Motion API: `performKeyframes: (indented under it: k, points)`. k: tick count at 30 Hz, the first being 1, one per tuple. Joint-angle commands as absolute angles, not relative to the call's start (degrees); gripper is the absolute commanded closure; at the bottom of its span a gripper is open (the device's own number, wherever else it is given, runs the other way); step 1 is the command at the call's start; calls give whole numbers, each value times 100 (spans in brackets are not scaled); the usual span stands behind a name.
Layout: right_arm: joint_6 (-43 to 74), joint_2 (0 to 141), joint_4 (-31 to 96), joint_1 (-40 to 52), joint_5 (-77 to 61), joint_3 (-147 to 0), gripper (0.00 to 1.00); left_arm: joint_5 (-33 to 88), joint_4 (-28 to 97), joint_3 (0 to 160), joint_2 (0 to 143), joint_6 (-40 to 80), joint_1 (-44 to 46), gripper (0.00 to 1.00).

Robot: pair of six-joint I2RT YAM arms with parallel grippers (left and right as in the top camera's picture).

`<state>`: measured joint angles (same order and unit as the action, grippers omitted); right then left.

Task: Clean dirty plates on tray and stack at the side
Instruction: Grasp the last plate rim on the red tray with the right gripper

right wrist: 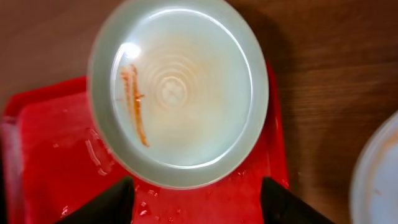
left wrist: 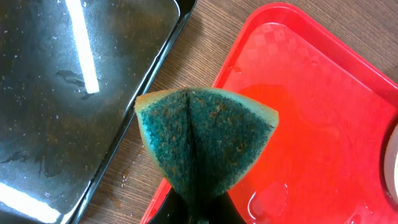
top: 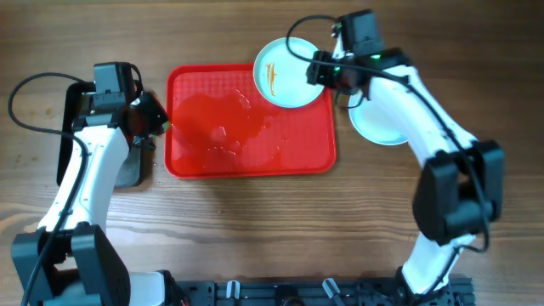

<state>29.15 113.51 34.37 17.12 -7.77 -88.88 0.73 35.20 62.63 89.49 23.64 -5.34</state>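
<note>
The red tray (top: 246, 157) lies mid-table with water pooled on it. A pale plate (top: 289, 72) with an orange-brown sauce streak sits at its far right corner, overhanging the rim; it also shows in the right wrist view (right wrist: 180, 93). My right gripper (top: 318, 71) is open and empty just beside this plate, its fingers (right wrist: 196, 199) apart over the wet tray (right wrist: 56, 162). Another pale plate (top: 378, 126) lies on the table right of the tray, partly under my right arm. My left gripper (top: 155, 115) is shut on a green sponge (left wrist: 205, 140) over the tray's left rim (left wrist: 186, 180).
A black metal tray (top: 127, 170) with a shiny wet bottom (left wrist: 62, 93) lies left of the red tray, under my left arm. A plate's edge (left wrist: 392, 168) shows at the far right of the left wrist view. Wooden table all around.
</note>
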Motion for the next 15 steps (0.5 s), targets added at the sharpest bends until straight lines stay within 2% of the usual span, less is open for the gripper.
performKeyframes:
  k: [1, 4, 8, 15]
  points:
    - [3564, 12005, 3186, 1861, -294, -8962, 45, -3, 3500, 6285, 8980, 2296, -537, 96]
    - [3671, 12337, 3024, 1874, -449, -8962, 52, -3, 3500, 6285, 8980, 2294, -537, 96]
    - [3767, 12420, 3024, 1881, -497, -8962, 71, -3, 3500, 6285, 8980, 2296, -537, 96]
    - [3747, 12661, 3148, 1942, -1107, -8956, 92, -3, 3505, 6285, 8980, 2294, -537, 96]
